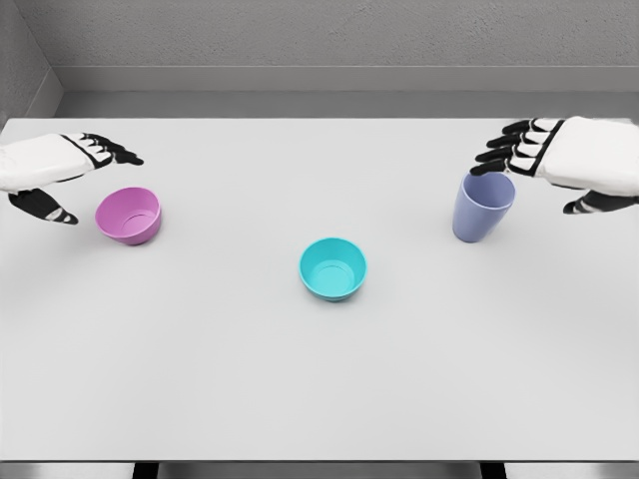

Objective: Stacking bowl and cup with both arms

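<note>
On the white table [319, 389], seen from the head camera, we count three vessels: two bowls and one cup. None of them carries any brand, label or writing that we can read. The pink bowl [129, 216] sits at the left, tipped a little so that its mouth faces up and toward the right. The teal bowl [333, 268] stands upright near the middle of the table, well apart from the other two. The blue cup [483, 206] stands at the right, leaning slightly.

We see the left hand [55, 170] just above and left of the pink bowl, its fingers [112, 150] spread and loose, holding nothing; the thumb points down beside the bowl without touching it. The right hand [569, 160] hovers at the cup's upper right, its fingers [504, 150] open over the rim, close to it, gripping nothing.
</note>
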Motion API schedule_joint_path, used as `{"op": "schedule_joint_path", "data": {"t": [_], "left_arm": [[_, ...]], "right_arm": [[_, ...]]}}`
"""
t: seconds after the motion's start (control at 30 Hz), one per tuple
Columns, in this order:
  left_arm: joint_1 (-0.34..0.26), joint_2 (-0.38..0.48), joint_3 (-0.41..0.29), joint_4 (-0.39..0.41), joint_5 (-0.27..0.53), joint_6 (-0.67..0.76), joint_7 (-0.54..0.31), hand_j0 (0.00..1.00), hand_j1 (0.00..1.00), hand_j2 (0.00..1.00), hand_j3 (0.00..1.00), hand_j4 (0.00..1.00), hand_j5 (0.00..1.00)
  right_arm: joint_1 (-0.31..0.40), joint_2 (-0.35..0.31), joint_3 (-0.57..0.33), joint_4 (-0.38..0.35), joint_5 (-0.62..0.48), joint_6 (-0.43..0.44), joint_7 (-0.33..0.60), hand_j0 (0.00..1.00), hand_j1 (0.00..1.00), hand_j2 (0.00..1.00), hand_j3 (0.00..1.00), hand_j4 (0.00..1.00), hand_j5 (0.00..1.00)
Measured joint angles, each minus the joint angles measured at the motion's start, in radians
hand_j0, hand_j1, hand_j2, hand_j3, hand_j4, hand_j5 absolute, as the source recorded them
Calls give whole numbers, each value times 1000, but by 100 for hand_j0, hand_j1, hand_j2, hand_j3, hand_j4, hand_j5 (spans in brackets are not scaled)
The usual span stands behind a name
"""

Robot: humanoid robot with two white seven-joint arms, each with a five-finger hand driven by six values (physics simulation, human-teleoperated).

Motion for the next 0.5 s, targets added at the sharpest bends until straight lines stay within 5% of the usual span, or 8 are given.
{"op": "schedule_joint_path", "data": {"t": [0.1, 0.23, 0.5], "left_arm": [[-3, -4, -3, 2, -1, 0, -10, 100, 100, 100, 100, 100, 100], [-158, -51, -83, 70, -1, 2, -18, 100, 100, 100, 100, 100, 100], [-190, -129, -213, 169, -160, 0, -86, 100, 100, 100, 100, 100, 100]], "right_arm": [[-2, 5, 8, 0, 1, 0, 0, 100, 100, 100, 100, 100, 100], [-26, 6, 9, 4, 0, 0, 0, 100, 100, 100, 100, 100, 100], [-17, 10, 7, 25, -6, 0, 0, 100, 100, 100, 100, 100, 100]]}}
